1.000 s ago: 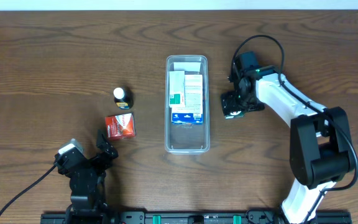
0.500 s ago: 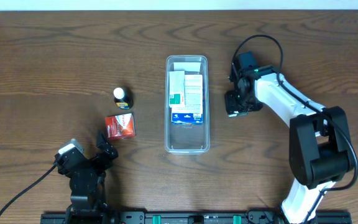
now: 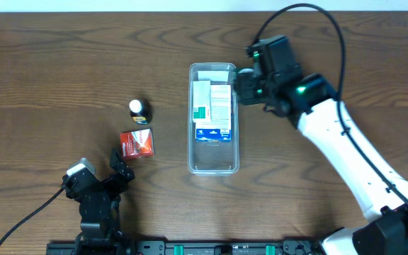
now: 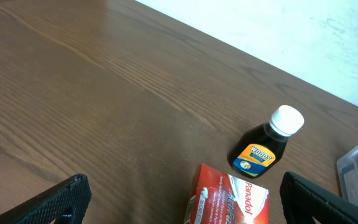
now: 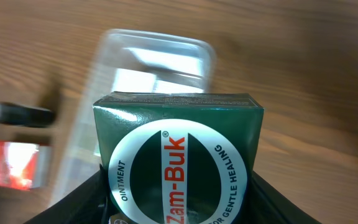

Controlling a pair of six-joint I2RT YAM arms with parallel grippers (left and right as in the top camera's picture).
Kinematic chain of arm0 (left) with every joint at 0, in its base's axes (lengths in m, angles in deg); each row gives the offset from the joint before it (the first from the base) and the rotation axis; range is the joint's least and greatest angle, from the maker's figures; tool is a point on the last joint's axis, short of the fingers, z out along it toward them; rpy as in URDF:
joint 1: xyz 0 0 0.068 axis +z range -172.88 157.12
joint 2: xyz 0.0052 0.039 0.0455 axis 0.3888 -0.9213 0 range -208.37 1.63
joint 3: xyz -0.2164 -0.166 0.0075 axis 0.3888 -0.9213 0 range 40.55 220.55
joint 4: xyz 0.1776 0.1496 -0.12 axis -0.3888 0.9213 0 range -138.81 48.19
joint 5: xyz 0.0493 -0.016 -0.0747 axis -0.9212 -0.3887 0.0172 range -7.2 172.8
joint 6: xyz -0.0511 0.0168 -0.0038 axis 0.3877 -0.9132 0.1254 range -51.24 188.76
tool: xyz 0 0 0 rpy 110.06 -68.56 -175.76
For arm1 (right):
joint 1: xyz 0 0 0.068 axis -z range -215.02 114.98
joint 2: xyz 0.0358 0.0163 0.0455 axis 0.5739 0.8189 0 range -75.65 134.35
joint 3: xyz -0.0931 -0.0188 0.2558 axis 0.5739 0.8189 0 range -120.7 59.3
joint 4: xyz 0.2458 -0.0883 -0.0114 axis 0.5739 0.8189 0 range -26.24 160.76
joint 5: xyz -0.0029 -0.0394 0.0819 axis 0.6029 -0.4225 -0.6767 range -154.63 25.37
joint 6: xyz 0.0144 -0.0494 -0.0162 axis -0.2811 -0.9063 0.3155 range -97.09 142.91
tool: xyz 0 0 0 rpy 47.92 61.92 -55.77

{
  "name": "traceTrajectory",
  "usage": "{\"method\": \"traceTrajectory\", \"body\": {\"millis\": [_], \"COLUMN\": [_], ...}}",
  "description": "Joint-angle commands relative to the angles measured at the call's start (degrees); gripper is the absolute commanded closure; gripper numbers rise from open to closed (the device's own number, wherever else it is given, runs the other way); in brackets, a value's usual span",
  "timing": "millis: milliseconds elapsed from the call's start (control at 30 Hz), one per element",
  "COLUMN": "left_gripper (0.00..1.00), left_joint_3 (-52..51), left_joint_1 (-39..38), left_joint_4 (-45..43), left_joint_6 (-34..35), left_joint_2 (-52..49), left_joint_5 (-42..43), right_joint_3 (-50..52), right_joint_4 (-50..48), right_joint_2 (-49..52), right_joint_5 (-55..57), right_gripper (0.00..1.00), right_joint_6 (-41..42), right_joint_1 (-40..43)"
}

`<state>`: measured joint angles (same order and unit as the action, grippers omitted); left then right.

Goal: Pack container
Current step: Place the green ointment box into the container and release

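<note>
Brown wood makes up the table, and the clear plastic container lies in the middle of it, with its long side pointing away from the robot. Some white, green and blue boxes lie flat in the far part of the container, and the near third shows only its clear floor. The right gripper is up by the far right side of the container. Its jaws are squeezed tight on a dark green box with a round white label that reads "Zam-Buk". In the right wrist view the container looks blurry behind the green box. The left gripper hangs above the near left of the table, well apart from the container. Its jaws are spread wide and hold nothing. A red box lies just in front of it, and a small dark bottle with a white cap stands close behind the red box.
</note>
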<state>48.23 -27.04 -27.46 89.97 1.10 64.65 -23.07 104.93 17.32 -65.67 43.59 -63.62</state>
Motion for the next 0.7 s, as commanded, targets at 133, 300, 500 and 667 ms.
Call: {"method": "traceTrajectory", "body": {"millis": [133,300,500,667], "left_gripper": [0.02,0.02,0.02,0.02], "left_joint_3": [-1.2,-1.2,-1.2,-1.2], "left_joint_1": [0.2,0.2,0.2,0.2], "left_joint_4": [0.2,0.2,0.2,0.2], "left_joint_6": [0.5,0.5,0.5,0.5], "left_joint_2": [0.2,0.2,0.2,0.2], "left_joint_5": [-0.3,-0.3,-0.3,-0.3], "right_joint_3": [0.1,0.1,0.1,0.1], "right_joint_4": [-6.8,-11.1,-12.8,-13.5], "right_joint_2": [7.9,13.5,15.8,16.0], "right_joint_5": [3.9,6.3,9.4,9.6], "right_gripper": [0.45,0.46,0.41,0.25], "right_joint_6": [9.8,11.9,11.6,9.0], "right_joint_1": [-7.3,-7.7,-6.2,-5.9]}}
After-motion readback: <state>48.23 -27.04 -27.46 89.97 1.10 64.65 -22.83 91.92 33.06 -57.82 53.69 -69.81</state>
